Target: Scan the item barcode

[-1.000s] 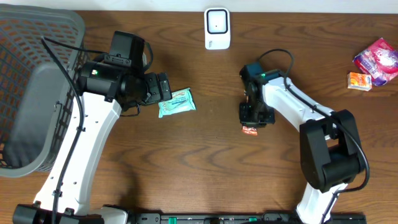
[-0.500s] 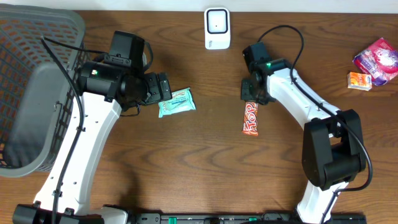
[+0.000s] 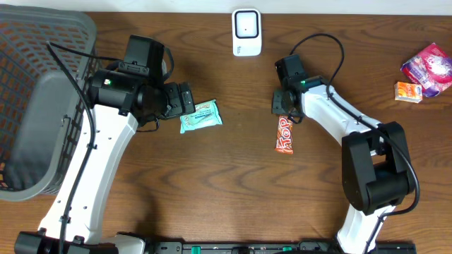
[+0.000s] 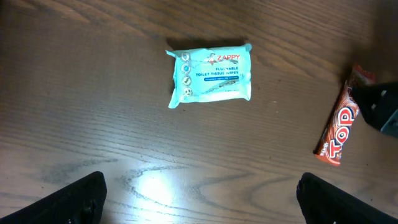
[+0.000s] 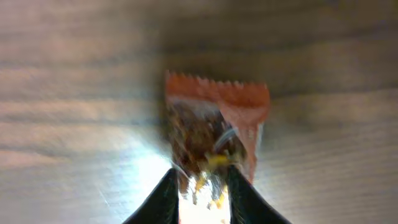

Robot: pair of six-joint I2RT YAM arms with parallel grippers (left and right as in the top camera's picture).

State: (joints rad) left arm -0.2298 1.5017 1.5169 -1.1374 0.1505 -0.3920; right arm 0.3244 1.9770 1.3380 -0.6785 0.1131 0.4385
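The candy bar (image 3: 284, 135) lies flat on the table (image 3: 212, 190), just right of centre, label up. At its 12 o'clock end the right gripper (image 5: 200, 190) has its 2 fingers nearly together, pinching the wrapper. The step in hand looks like the pick-up. Next, I judge, the bar needs lifting toward the scanner (image 3: 246, 32) at 11 o'clock, barcode facing it. At 9 o'clock the left gripper (image 3: 187, 99) hangs spread wide beside the wipes packet (image 3: 200, 116).
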